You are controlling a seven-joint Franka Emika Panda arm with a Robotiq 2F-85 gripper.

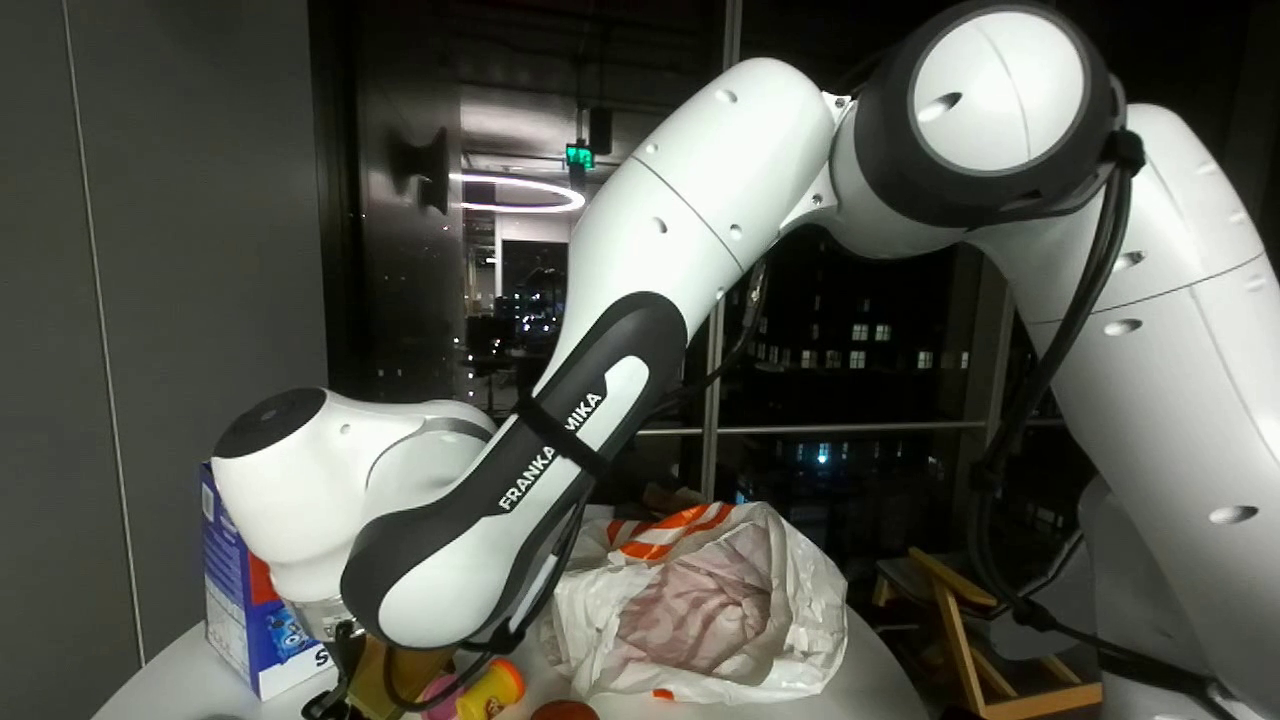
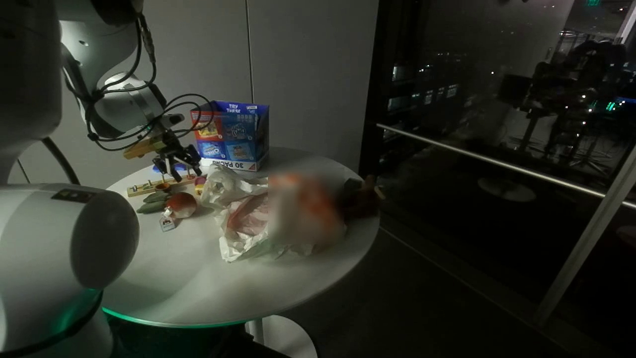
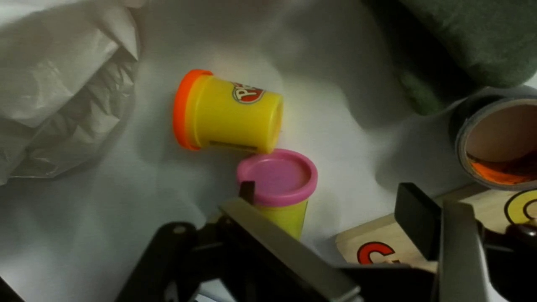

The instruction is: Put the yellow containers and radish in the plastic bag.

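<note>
Centring the tool over the pink-lidded yellow container seems to be the step in hand. The tool stands wide, gripping nothing, above the tabletop. In the wrist view the container sits close to one finger, which hides part of it, so a slight sideways shift before descending should even the gap on either side. The container looks upright; closing on its yellow wall, just under the lid, ought to hold better than pinching the rim. The orange-lidded yellow container lies on its side just beside it; whether they touch I cannot tell, and a careless approach could set it rolling. In the same view the opposite finger overlaps the lettered wooden board, so come down slowly and keep it from striking the wood. Once gripped, lift straight up before crossing to the plastic bag, which spreads nearby with its opening hard to make out. The radish rests on the tabletop near the bag, outside it, and can wait its turn.
</note>
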